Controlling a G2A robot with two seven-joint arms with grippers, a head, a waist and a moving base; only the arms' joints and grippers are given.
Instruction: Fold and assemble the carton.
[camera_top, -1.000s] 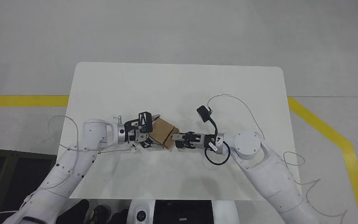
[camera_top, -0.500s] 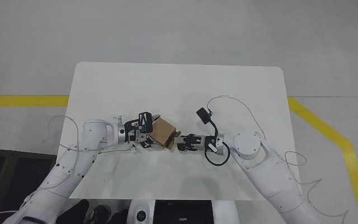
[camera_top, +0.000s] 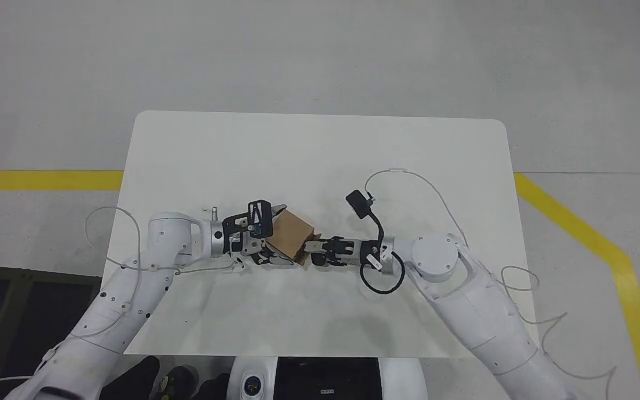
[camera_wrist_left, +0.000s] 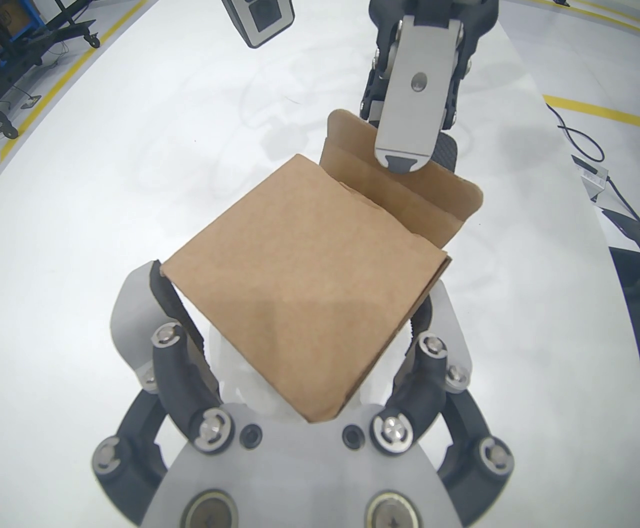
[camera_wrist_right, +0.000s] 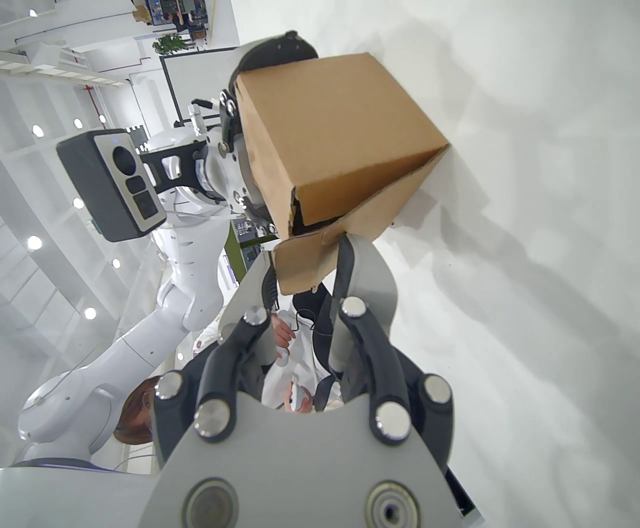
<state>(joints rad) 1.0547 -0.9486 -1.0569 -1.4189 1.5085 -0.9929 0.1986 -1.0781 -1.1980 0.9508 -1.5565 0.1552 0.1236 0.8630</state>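
Note:
A small brown carton (camera_top: 288, 233) (camera_wrist_left: 310, 280) (camera_wrist_right: 340, 140) hangs well above the white table (camera_top: 320, 150) near its middle. My left gripper (camera_top: 264, 240) (camera_wrist_left: 295, 300) is wide open around it, one finger on each side wall. One end flap (camera_wrist_left: 400, 200) (camera_wrist_right: 305, 265) stands open, pointing toward the right arm. My right gripper (camera_top: 314, 249) (camera_wrist_right: 307, 265) (camera_wrist_left: 415, 150) is at that flap with its fingers a narrow way apart. The flap's edge sits between them, one finger over its inner face, the other behind it.
A thin white cable (camera_top: 420, 175) loops over the table behind the right arm. Bare table lies on the far half and to both sides. A yellow floor line (camera_top: 60, 180) runs past the table's edges.
The right gripper drew back from the carton half a second ago and has now come in again onto the flap. The left gripper and the carton stayed put.

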